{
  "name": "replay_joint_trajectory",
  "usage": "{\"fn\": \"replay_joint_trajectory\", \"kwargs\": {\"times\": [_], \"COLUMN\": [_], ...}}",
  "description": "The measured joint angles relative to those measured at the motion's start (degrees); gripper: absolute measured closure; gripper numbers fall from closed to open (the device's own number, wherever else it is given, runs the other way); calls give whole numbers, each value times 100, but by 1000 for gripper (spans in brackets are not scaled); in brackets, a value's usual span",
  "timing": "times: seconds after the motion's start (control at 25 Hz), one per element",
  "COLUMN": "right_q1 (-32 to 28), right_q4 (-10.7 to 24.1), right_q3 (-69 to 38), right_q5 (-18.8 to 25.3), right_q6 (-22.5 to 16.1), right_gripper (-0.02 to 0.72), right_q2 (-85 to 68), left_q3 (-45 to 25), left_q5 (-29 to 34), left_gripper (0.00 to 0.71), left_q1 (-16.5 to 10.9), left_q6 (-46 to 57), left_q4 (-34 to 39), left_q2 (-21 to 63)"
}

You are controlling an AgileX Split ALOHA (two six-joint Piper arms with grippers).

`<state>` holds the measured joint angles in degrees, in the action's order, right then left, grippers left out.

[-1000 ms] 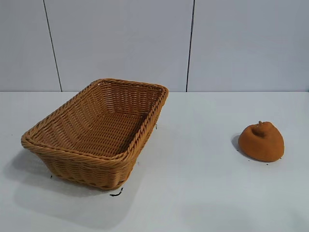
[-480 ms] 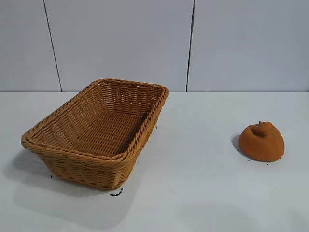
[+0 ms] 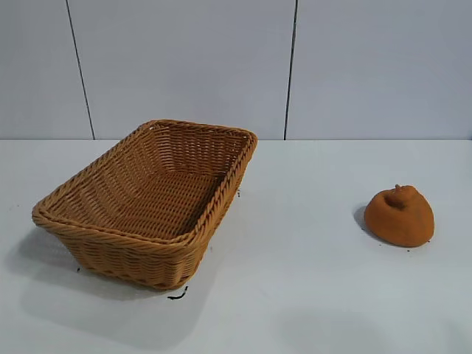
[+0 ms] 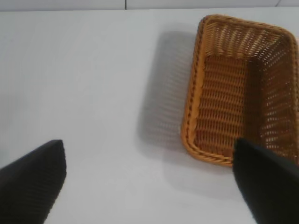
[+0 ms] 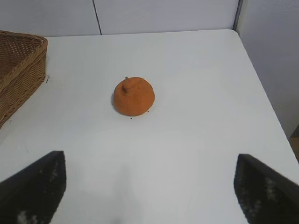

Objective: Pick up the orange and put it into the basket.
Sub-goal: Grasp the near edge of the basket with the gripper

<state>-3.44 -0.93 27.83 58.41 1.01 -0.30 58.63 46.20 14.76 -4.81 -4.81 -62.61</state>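
The orange (image 3: 399,216), a dull-orange lumpy mound with a stem nub, sits on the white table at the right. It also shows in the right wrist view (image 5: 134,96). The tan wicker basket (image 3: 110,230) stands at the left, empty, and shows in the left wrist view (image 4: 192,93) and at the edge of the right wrist view (image 5: 18,74). Neither arm shows in the exterior view. My right gripper (image 5: 150,183) is open and empty, above the table, well short of the orange. My left gripper (image 4: 149,177) is open and empty, beside the basket's near end.
The white table (image 3: 295,280) ends at a grey panelled wall (image 3: 295,66) behind. In the right wrist view the table's side edge (image 5: 271,107) runs well to the right of the orange. A small black mark (image 3: 177,296) lies by the basket's front corner.
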Motion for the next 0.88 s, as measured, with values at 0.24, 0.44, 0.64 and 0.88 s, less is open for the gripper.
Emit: {"fn": "replay_joint_trajectory", "kwargs": {"times": [0.24,0.44,0.64,0.88], "right_q1": [0,0,0,0], "right_q4": [0,0,0,0], "right_q3": [0,0,0,0], "right_q5": [0,0,0,0], "right_q6": [0,0,0,0], "right_gripper": [29,29,29,29], "right_q2": [0,0,0,0], "left_q3": [0,4,30,34], "left_q5": [0,0,94,327], "left_gripper": [14,14,14,14], "left_q1": [934,1203,1211,1211], "left_q6": [99,982,3066,5047], "left_q4": [-41,-55,77,199], "left_q2": [-145,-145,-293,-1035]}}
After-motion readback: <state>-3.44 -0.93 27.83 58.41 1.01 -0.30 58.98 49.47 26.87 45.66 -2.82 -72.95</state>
